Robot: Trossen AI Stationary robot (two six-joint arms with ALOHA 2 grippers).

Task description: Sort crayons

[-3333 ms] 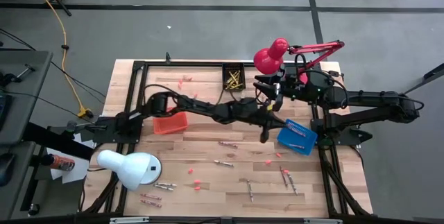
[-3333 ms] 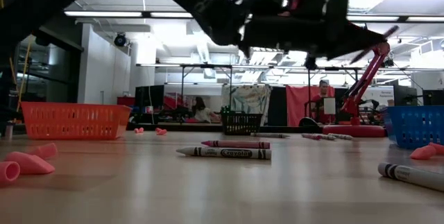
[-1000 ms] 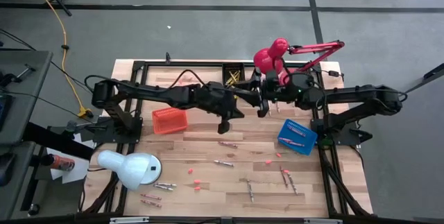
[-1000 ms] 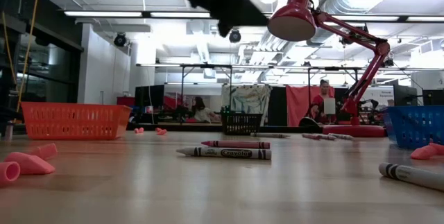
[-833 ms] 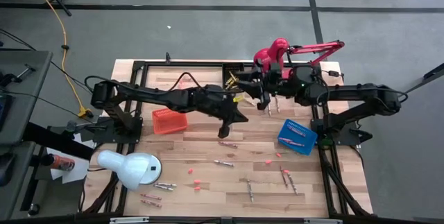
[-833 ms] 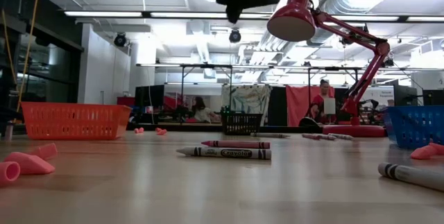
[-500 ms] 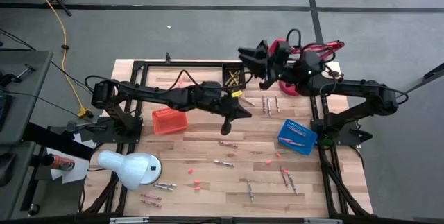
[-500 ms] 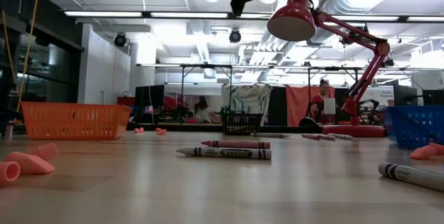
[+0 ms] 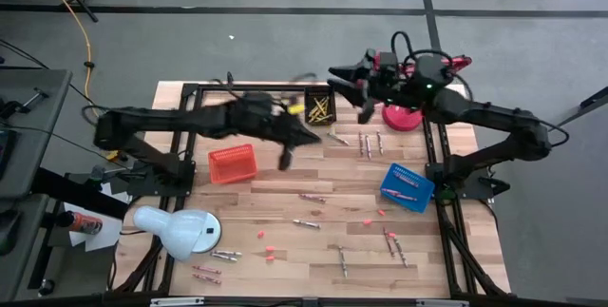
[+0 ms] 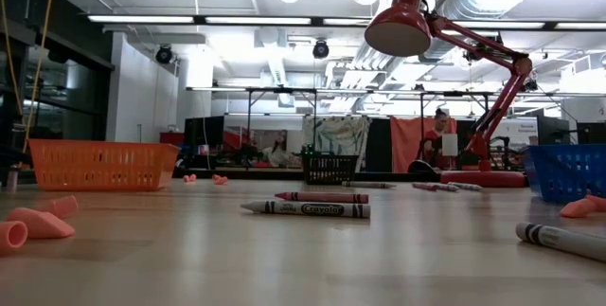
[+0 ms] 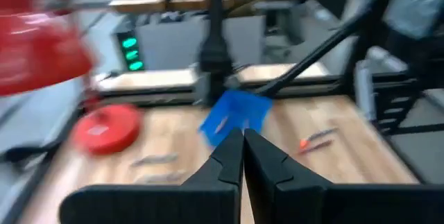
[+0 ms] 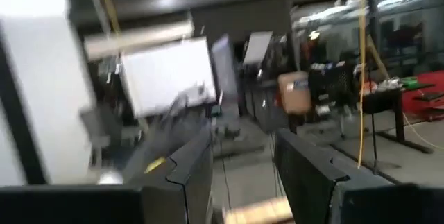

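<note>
Here the left gripper (image 11: 242, 141) has its jaws pressed together with nothing between them; in the high view it (image 9: 285, 158) hangs above the worktop (image 9: 285, 202) just beside the orange basket (image 9: 233, 164). The right gripper (image 12: 243, 165) has its jaws standing apart and empty; seen from above it (image 9: 342, 76) is raised over the far edge of the worktop, near the black basket (image 9: 319, 107).

The crayons are spread about. Yellow crayons (image 9: 320, 109) lie in the black basket. Loose crayons (image 9: 370, 143) lie on the wood between that basket and the blue basket (image 9: 407, 186), a few more (image 9: 312, 199) in the middle of the worktop, others (image 9: 394, 245) toward the near edge, and a small bunch (image 9: 217, 261) beside the white lamp (image 9: 180, 231). In the low view a red crayon (image 10: 322, 197) lies just behind a grey one (image 10: 305, 209). Pink erasers (image 9: 269, 250) dot the near half of the wood. The red lamp (image 9: 404, 115) stands at the far right corner, its base just under the right arm.

The left arm reaches from the left side across the far half of the worktop. The right arm stretches from the right side, its wrist lifted well clear of the wood.
</note>
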